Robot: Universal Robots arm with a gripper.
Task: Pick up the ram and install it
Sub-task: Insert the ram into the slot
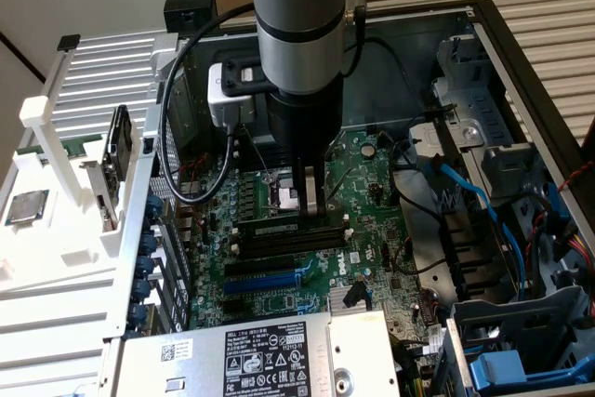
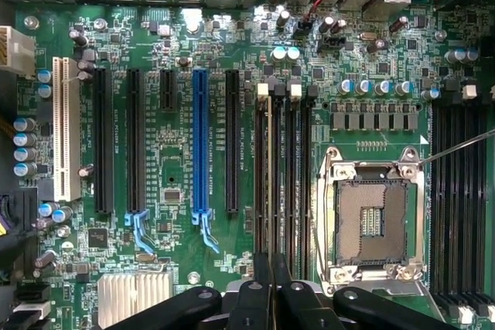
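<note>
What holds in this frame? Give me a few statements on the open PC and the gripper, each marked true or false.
1. A square silver processor chip lies on the white rack. True.
2. The gripper hangs above that rack. False: it is down at the memory slots on the motherboard.
3. The processor socket is empty. True.
4. The blue expansion slot holds a card. False: it is empty.
</note>
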